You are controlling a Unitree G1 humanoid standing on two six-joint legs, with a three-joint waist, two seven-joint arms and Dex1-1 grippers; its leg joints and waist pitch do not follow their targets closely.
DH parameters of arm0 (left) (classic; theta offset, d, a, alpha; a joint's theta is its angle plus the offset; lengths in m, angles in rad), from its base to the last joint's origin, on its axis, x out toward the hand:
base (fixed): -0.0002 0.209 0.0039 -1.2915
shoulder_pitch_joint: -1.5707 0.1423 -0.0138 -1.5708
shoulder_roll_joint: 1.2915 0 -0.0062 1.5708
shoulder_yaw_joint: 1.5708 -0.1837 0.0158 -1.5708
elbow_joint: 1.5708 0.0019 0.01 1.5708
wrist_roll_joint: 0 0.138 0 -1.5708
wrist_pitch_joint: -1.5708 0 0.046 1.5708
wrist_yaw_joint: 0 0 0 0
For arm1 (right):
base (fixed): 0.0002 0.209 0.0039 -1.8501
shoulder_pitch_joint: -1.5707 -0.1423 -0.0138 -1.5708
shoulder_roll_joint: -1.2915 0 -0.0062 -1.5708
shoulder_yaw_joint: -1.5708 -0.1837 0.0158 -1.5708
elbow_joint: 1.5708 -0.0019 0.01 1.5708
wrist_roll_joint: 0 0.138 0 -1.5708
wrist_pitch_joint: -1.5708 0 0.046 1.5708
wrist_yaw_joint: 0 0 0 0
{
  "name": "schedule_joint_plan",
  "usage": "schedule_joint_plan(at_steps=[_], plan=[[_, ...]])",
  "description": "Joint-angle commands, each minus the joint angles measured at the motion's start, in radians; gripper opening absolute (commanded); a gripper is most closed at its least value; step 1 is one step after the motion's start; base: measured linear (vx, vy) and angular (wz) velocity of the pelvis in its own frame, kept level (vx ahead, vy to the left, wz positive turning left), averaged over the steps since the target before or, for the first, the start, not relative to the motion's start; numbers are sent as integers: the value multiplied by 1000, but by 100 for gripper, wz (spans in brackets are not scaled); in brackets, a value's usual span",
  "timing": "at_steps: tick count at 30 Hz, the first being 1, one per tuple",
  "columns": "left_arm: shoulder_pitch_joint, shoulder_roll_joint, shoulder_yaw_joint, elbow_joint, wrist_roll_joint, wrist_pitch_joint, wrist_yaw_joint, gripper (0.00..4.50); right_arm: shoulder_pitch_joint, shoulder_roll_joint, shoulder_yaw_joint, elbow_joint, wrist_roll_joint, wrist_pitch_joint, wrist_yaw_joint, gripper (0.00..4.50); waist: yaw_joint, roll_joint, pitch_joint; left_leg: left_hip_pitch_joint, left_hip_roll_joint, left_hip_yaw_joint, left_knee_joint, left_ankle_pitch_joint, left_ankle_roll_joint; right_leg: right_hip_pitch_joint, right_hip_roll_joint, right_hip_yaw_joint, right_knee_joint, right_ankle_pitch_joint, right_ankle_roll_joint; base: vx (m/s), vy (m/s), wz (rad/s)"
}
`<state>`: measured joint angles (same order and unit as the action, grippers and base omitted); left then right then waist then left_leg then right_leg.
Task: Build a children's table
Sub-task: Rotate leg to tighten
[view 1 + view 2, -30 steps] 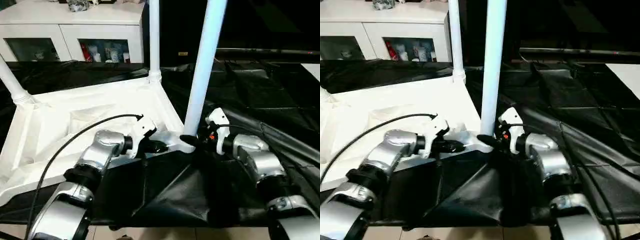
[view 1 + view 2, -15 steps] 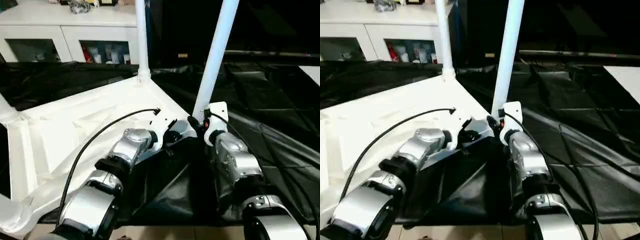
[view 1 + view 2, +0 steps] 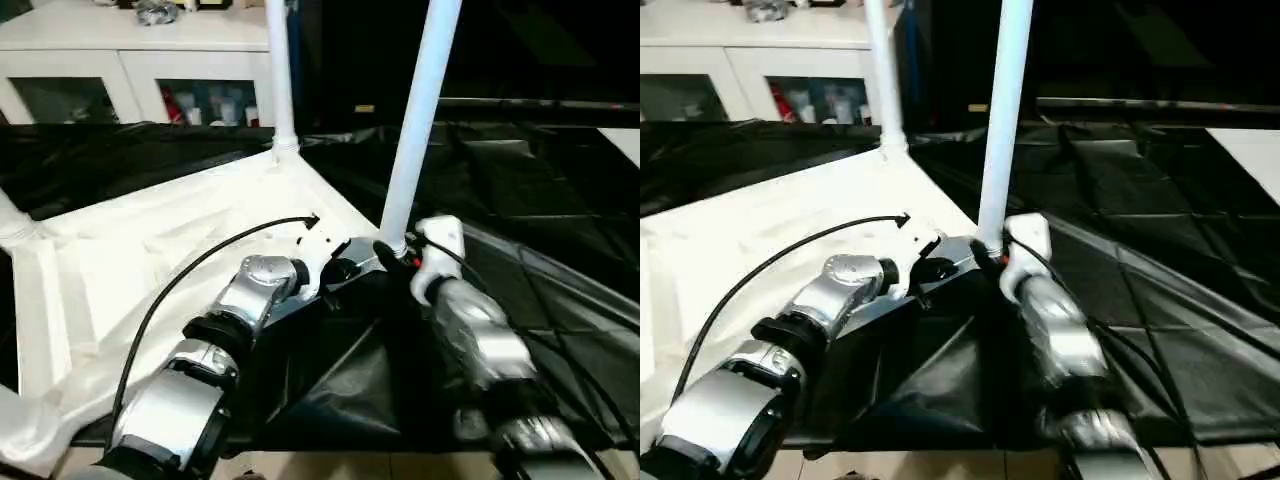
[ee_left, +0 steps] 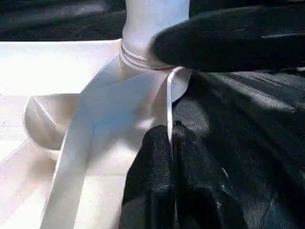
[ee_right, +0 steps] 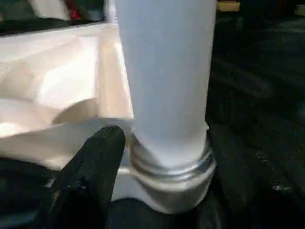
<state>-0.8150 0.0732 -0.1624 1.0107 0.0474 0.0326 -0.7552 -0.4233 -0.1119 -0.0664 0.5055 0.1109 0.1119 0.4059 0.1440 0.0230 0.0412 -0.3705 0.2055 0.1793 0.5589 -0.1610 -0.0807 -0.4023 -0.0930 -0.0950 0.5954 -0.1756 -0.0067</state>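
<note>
Pinching the ribbed tabletop (image 4: 95,138) rim, left end effector (image 4: 169,143); right's (image 5: 95,162) grip unclear.

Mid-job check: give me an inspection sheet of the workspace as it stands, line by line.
Surface: black sheet, creased.
Job's things: tabletop underside up; near leg upright in corner socket; far leg upright.
Clutter: nothing seen.
Grippers: left tool pinched on tabletop's edge; right tool at near leg's base.
Cables: black cable over left forearm.
Surroundings: white cabinet behind.
</note>
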Motion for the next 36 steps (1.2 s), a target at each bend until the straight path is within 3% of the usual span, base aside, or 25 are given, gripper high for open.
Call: schedule_joint_plan(at_steps=[1,3,4,6,9,10,12,15,16,17,18,19,21,22,24,26,27,29,34,36], plan=[[6,12,21,-86,-52,-41,-74,55,40,-37,10,-86,33,22,83,321,5,-22,-63,7,26,-7,-54,-188,75,57,-68,51,-81,-262,-130,0,0,0],[35,37,15,-156,-61,-18,-104,75,97,-90,28,-158,55,48,167,321,-2,-20,-65,3,30,-8,-51,-166,80,56,-61,49,-66,-165,-170,0,0,0],[53,53,15,-202,-67,-3,-118,98,124,-119,34,-192,71,65,215,321,-4,-20,-65,1,30,-9,-51,-165,83,58,-60,48,-64,-147,-177,0,0,0],[75,75,16,-260,-77,24,-137,101,149,-146,41,-225,92,86,266,321,-8,-23,-64,-2,30,-6,-47,-157,104,59,-60,49,-58,-102,-198,0,0,0],[143,144,20,-441,-118,137,-205,135,181,-195,68,-295,140,128,377,321,-13,-28,-64,-1,32,-5,-45,-144,112,60,-62,48,-52,-82,-220,0,0,0],[165,170,16,-499,-130,181,-232,142,180,-201,78,-311,149,137,398,321,-18,-27,-61,1,29,-3,-45,-154,113,55,-59,48,-57,-110,-220,0,0,0],[245,261,5,-676,-169,304,-315,142,164,-190,101,-347,166,171,415,321,-26,-36,-57,-1,32,-5,-51,-164,94,57,-62,48,-56,-169,-214,0,0,0],[310,330,-4,-802,-205,387,-365,175,144,-162,115,-348,166,183,401,321,-28,-31,-53,11,36,-5,-55,-205,60,45,-61,52,-58,-232,-206,0,0,0],[363,379,-13,-895,-229,443,-393,175,122,-130,123,-332,161,175,380,321,-28,-43,-49,10,35,-5,-60,-218,51,43,-60,51,-63,-267,-195,0,0,0],[393,403,-18,-946,-242,472,-404,178,114,-115,128,-326,159,170,370,321,-26,-38,-50,12,38,-8,-62,-226,38,44,-65,53,-57,-274,-197,0,0,0],[422,423,-19,-998,-256,508,-403,184,99,-93,129,-310,155,164,350,321,-32,-37,-43,17,37,-6,-68,-268,16,35,-59,55,-65,-322,-183,0,0,0],[453,441,-19,-1052,-270,544,-398,196,74,-62,131,-275,143,146,322,321,-31,-35,-42,20,37,-6,-69,-278,11,32,-58,56,-67,-327,-181,0,0,0],[478,453,-16,-1102,-281,581,-390,212,63,-46,133,-260,137,139,306,321,-28,-42,-41,23,35,-4,-70,-290,-3,30,-56,56,-69,-327,-177,0,0,0],[498,462,-14,-1133,-279,604,-380,224,42,-23,132,-227,128,120,283,321,-23,-38,-41,29,36,-4,-70,-297,-15,27,-57,59,-67,-313,-177,0,0,0],[570,492,-7,-1241,-276,688,-348,229,-44,51,138,-88,88,44,195,321,-29,-39,-40,14,34,-11,-78,-308,-41,37,-61,56,-59,-307,-176,0,0,0],[611,509,-2,-1305,-276,741,-319,265,-105,96,133,10,78,5,154,321,-33,-30,-39,19,30,-11,-76,-330,-49,35,-59,57,-63,-317,-175,0,0,0],[623,515,-1,-1330,-280,761,-305,269,-121,107,130,36,74,-6,140,321,-35,-31,-40,23,32,-10,-74,-334,-53,32,-59,59,-63,-310,-177,0,0,0],[646,520,0,-1364,-272,801,-269,273,-171,136,104,111,84,-28,97,321,-34,-34,-41,26,30,-8,-72,-322,-51,33,-55,60,-60,-274,-180,0,0,0],[707,503,18,-1422,-228,858,-159,327,-275,179,16,285,124,-110,-12,321,-32,-36,-43,21,28,-9,-71,-302,-54,39,-51,59,-53,-250,-164,0,0,0],[743,496,32,-1456,-205,876,-107,352,-320,175,-24,372,128,-159,-83,321,-34,-45,-43,20,27,-7,-68,-295,-50,38,-50,58,-51,-233,-163,0,0,0]])
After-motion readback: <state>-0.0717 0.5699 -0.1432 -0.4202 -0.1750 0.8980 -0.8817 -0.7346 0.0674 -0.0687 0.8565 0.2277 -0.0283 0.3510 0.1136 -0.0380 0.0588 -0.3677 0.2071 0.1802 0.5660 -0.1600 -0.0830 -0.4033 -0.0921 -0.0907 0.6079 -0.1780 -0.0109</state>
